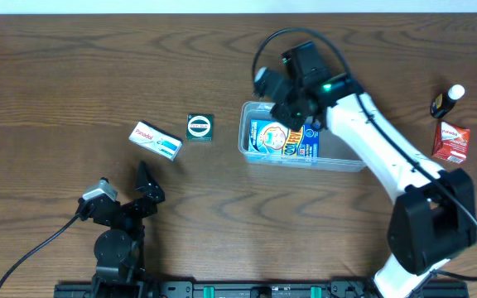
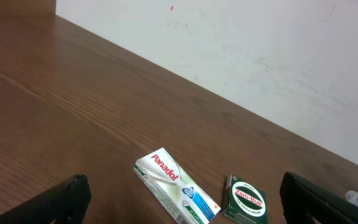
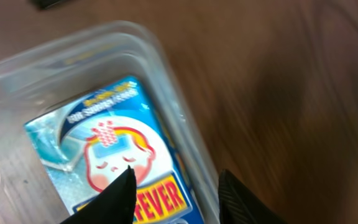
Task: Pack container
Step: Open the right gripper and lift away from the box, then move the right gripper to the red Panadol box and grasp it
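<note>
The container [image 1: 338, 161] is a clear plastic bin at centre right of the table, with a blue fever-patch carton [image 1: 281, 139] lying flat in its left end. My right gripper [image 1: 292, 112] hovers over the bin's back left corner. In the right wrist view its jaws [image 3: 178, 174] stand apart with nothing held. One finger is over the carton [image 3: 110, 149], the other outside the container wall [image 3: 166, 68]. My left gripper [image 1: 149, 189] rests wide open near the front left, empty. A white Panadol box [image 2: 176, 194] and a green Zam-Buk box [image 2: 247, 202] lie ahead of it.
The Panadol box [image 1: 156, 141] and Zam-Buk box [image 1: 199, 127] lie on the table left of the container. A red box [image 1: 451, 141] and a small dark bottle with a white cap [image 1: 447, 101] sit at the far right.
</note>
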### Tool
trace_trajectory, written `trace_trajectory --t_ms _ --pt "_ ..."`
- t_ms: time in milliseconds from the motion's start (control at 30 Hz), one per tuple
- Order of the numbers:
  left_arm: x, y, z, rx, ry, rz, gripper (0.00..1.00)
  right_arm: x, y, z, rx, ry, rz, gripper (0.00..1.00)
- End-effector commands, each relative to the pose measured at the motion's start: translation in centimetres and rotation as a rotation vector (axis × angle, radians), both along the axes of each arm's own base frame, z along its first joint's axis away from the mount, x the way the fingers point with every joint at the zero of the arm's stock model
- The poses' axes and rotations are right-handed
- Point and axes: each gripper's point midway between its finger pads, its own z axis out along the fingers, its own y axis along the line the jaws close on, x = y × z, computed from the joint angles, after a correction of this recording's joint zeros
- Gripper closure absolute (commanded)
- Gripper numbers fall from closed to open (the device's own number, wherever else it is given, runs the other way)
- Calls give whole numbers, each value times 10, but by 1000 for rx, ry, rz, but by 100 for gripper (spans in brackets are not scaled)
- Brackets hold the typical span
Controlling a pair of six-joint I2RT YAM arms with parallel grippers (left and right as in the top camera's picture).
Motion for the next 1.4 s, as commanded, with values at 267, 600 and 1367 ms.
trace_trajectory --t_ms 267,600,1367 --pt "0 4 -15 19 35 17 2 -12 -198 129 164 -171 -950 37" --pt "0 4 -15 19 35 17 2 -80 -336 72 107 79 -1462 14" --pt "0 4 -15 19 35 17 2 -49 -415 -59 81 191 -1347 1"
